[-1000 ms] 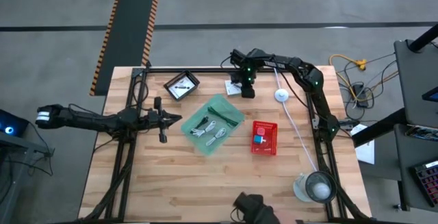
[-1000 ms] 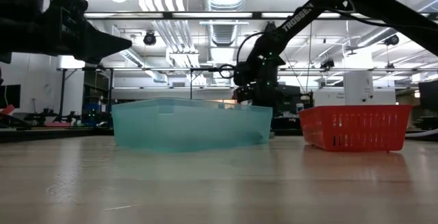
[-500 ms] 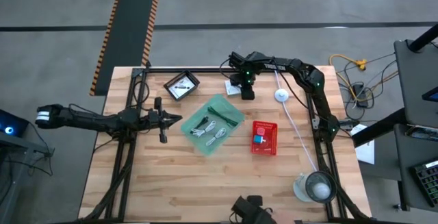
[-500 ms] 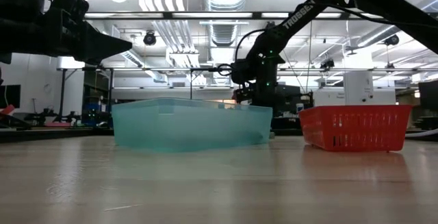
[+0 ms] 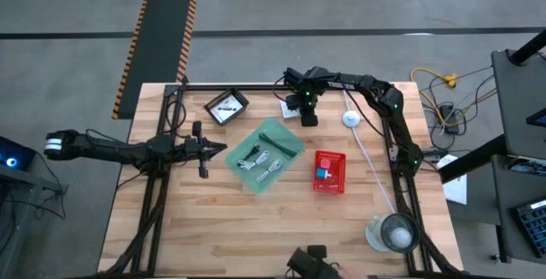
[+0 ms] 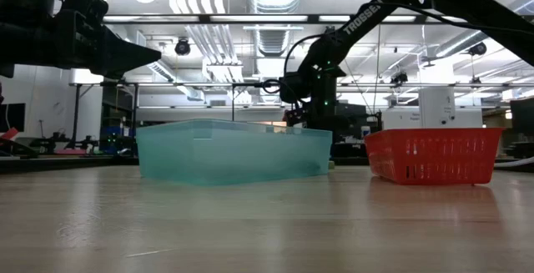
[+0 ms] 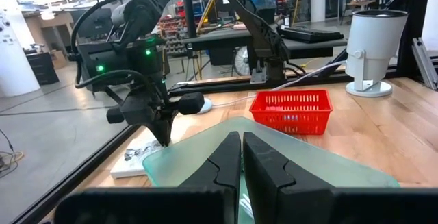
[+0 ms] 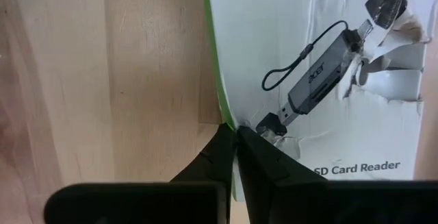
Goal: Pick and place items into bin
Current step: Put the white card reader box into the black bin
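A flat white printed packet (image 8: 321,80) with a green rim and a picture of a card reader lies on the wood near the table's far edge (image 5: 288,106). My right gripper (image 8: 235,133) points down at its edge, shut; the left wrist view shows it too (image 7: 164,136). The translucent green bin (image 5: 269,154) stands mid-table with white coiled cables (image 5: 260,161) in it. My left gripper (image 7: 241,152) hangs level to the left of the bin (image 5: 205,148), shut with nothing between its fingers. My right gripper comes from above, pointing down, with its fingertips closed at the packet's green-rimmed side edge (image 8: 226,114). The edge runs into the seam between the two fingers, one on the wood side, one over the card. The packet lies flat on the table.
A red basket (image 5: 329,171) with small pieces stands right of the bin. A black tray (image 5: 227,107) sits at the far left, a white round puck (image 5: 350,119) with a cord right of the packet, and a white lamp (image 5: 392,232) at the near right corner.
My right gripper has shut over the packet's edge, staying almost in place above it. The packet lies where it was.
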`<state>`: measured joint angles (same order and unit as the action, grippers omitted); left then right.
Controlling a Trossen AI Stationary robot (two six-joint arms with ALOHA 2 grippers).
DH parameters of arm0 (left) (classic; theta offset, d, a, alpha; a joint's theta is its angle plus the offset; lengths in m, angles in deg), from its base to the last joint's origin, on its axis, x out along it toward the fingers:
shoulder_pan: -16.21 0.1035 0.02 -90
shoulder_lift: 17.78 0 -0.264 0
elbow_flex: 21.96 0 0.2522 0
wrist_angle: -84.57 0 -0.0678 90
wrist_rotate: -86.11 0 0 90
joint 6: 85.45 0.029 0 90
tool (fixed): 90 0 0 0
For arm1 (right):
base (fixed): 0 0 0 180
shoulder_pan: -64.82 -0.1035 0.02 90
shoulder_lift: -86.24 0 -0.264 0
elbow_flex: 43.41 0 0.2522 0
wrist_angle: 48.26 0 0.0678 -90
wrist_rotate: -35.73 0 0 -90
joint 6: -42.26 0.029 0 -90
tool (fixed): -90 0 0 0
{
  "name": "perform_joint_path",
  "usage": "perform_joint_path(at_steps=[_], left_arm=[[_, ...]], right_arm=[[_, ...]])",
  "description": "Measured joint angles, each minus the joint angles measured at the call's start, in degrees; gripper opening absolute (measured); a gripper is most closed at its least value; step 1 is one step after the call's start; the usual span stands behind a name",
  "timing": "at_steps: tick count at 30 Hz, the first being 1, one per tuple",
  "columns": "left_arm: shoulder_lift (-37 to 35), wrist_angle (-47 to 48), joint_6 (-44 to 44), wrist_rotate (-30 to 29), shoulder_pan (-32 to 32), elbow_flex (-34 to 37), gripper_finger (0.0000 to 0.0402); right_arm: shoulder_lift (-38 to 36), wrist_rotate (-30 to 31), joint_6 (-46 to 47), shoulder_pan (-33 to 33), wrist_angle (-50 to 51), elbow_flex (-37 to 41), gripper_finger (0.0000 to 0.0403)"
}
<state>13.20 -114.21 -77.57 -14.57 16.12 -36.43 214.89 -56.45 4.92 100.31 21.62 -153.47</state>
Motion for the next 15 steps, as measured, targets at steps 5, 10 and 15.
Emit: perform_joint_path(at_steps=[5, 10, 15], left_arm=[[0.01, 0.01, 0.0, -0.02, 0.0, 0.0, 0.0002], [0.12, 0.0, 0.0, -0.09, 0.01, 0.0, 0.0002], [0.11, 0.04, 0.01, -0.09, 0.0, 0.0, 0.0002]], right_arm=[[-2.46, 0.72, 0.88, -0.02, 0.14, 0.33, 0.0008], [-6.09, 0.94, 1.18, 0.15, 0.71, 0.33, 0.0008], [-7.8, 0.3, 1.17, -0.21, 0.69, 0.32, 0.0008]])
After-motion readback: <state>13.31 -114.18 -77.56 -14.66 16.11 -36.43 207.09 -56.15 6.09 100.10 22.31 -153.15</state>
